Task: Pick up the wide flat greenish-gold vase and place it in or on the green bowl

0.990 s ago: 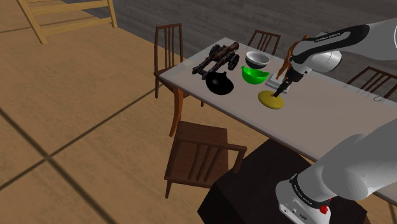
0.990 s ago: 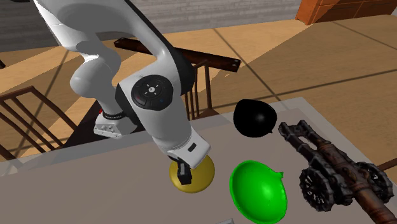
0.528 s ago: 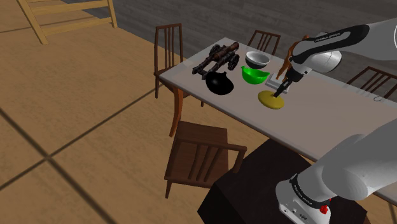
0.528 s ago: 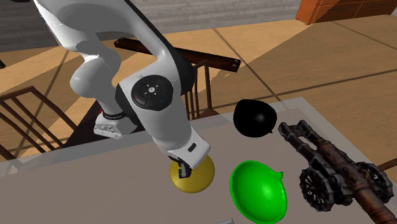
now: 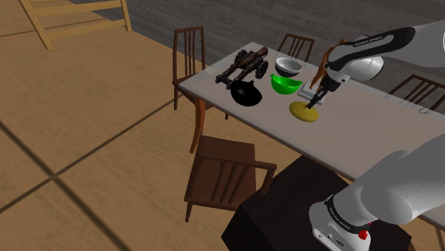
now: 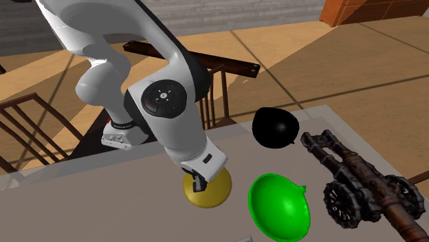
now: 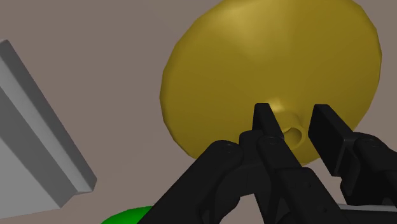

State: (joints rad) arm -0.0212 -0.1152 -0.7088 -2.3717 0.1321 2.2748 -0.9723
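Note:
The wide flat greenish-gold vase lies on the table, right beside the green bowl. My gripper comes down onto the vase from above. In the wrist view the two black fingers stand apart about the small neck at the middle of the vase, so the gripper is not yet shut on it. A sliver of the green bowl shows beside the hand.
A black round vase and a brown cannon model stand past the bowl. A white bowl sits behind it. A grey flat slab lies close to the vase. Wooden chairs ring the table.
The fingers have not yet closed on the vase's neck. The arm and the vase stay where they were.

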